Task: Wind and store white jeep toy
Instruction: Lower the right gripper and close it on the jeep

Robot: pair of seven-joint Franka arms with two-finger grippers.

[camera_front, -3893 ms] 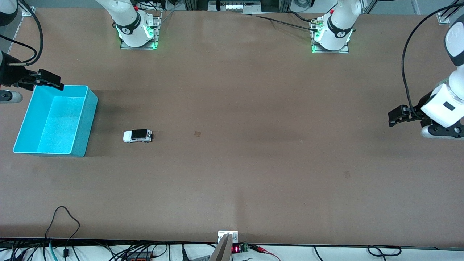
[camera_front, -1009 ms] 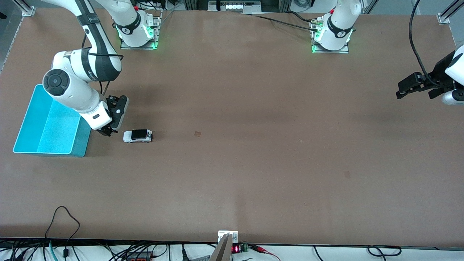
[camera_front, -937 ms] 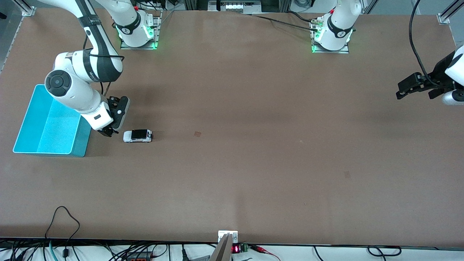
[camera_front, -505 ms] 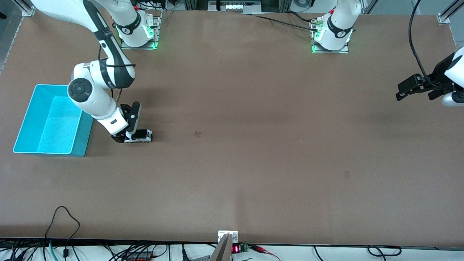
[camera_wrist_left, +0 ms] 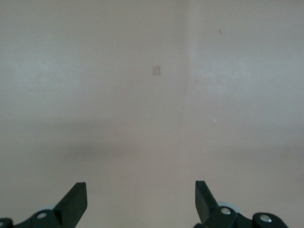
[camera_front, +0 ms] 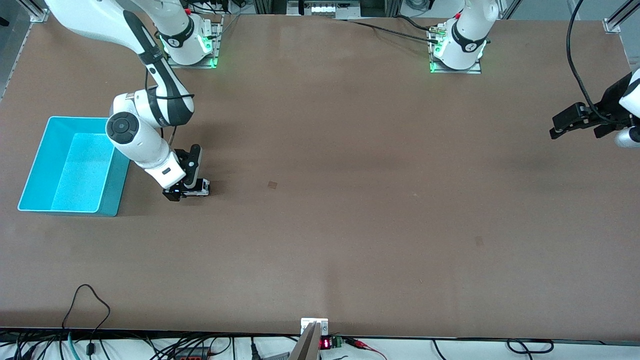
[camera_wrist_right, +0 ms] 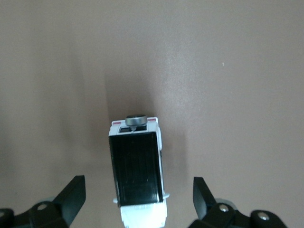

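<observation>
The white jeep toy (camera_front: 197, 188) sits on the brown table (camera_front: 350, 225), near the blue bin (camera_front: 30, 175) (the bin is closer to the right arm's end). The right gripper (camera_front: 184, 189) is low over the toy with its fingers (camera_wrist_right: 71, 197) spread wide, one on each side, not squeezing it. The left gripper (camera_front: 562, 125) waits over the left arm's end of the table, its fingers spread wide too, holding nothing.

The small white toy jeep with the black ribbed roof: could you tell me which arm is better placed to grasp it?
Right. Its open pincer hangs directly over the white toy jeep, fingers either side; the left pincer waits, open, over the table's other end.
</observation>
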